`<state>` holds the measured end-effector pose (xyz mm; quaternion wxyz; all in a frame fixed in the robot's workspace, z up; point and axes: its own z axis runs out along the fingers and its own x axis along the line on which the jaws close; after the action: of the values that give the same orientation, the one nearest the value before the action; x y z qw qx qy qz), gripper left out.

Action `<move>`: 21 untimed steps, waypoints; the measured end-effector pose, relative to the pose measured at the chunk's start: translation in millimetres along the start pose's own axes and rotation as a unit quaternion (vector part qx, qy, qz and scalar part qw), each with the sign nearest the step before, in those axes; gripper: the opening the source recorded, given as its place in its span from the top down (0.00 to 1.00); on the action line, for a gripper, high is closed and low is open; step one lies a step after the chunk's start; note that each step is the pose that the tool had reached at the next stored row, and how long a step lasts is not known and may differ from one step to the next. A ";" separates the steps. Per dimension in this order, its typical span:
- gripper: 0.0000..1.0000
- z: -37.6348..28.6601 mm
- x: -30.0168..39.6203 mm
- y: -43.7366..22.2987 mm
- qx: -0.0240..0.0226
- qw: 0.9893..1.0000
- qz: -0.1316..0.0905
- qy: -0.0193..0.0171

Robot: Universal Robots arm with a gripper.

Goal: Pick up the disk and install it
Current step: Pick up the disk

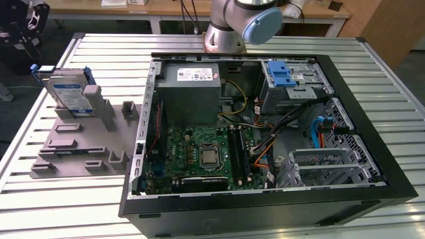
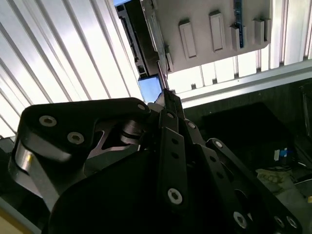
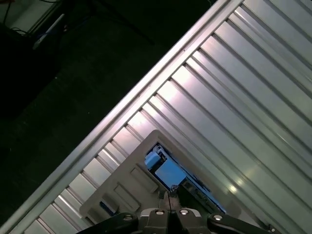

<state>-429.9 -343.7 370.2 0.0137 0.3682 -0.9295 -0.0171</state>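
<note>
The disk (image 1: 69, 92) stands upright in a slot at the far end of a grey holder (image 1: 79, 144), on the exterior view's left; its white-and-blue label faces the camera and a blue frame edges it. My gripper (image 1: 27, 45) hangs just above and behind it, apart from it. In the first wrist view the black fingertips (image 3: 170, 197) lie pressed together, with the disk's blue top (image 3: 168, 173) and the holder (image 3: 122, 190) straight beyond them. In the second wrist view the gripper (image 2: 165, 95) is shut on nothing, next to the disk's blue edge (image 2: 148, 87).
An open black computer case (image 1: 345, 94) lies on the slatted metal table (image 1: 106, 50), with a motherboard (image 1: 202, 154), a grey power supply (image 1: 189, 92) and a drive bay with a blue latch (image 1: 282, 74). The arm's base (image 1: 229, 30) stands behind the case. The table's edge (image 3: 146, 92) is close by.
</note>
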 end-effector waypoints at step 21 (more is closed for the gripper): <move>0.89 0.0 0.0 -0.1 0.001 0.999 -0.034 0.001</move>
<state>-429.9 -343.7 370.2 0.0142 0.4000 -0.9162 -0.0166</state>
